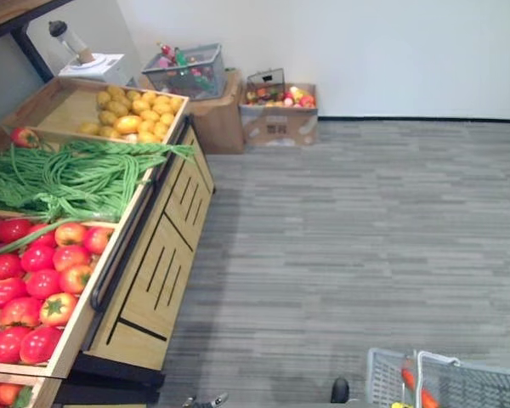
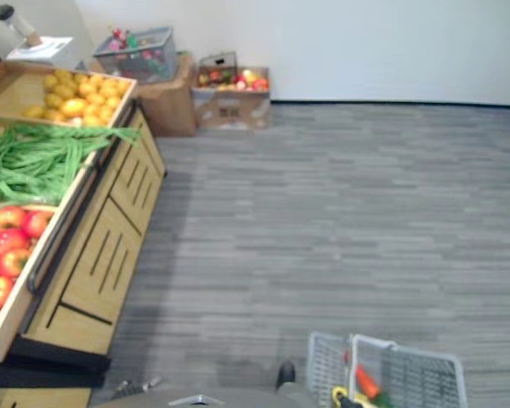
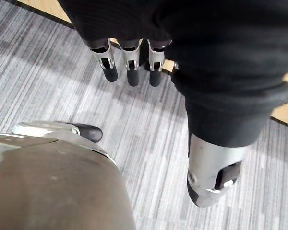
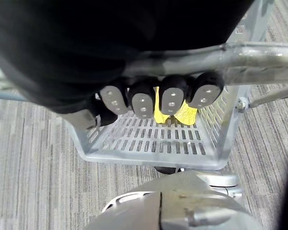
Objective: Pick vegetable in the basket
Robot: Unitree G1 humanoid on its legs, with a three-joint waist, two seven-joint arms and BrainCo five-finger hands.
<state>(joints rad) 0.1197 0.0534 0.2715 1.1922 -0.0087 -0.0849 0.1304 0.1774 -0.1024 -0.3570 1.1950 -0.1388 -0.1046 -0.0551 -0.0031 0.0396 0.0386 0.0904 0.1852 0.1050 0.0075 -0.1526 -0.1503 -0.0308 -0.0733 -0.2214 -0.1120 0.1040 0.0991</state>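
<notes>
A wooden produce stand [image 1: 166, 255] runs along my left. It holds red tomatoes [image 1: 34, 280], long green beans [image 1: 68, 178] and yellow fruit [image 1: 136, 115]. A grey plastic basket [image 1: 467, 378] hangs low at my right side with an orange carrot [image 2: 365, 382] and something yellow [image 4: 182, 112] inside. My right hand [image 4: 158, 98] is shut round the basket's metal handle [image 4: 259, 57]. In its wrist view my left hand [image 3: 131, 64] hangs open over the grey floor by the stand's base, holding nothing.
Cardboard boxes of mixed produce [image 1: 280, 115] stand against the far wall, one carrying a grey wire crate [image 1: 187, 72]. A white scale [image 1: 89, 64] sits behind the stand. Grey carpet [image 1: 348, 238] stretches wide to the right.
</notes>
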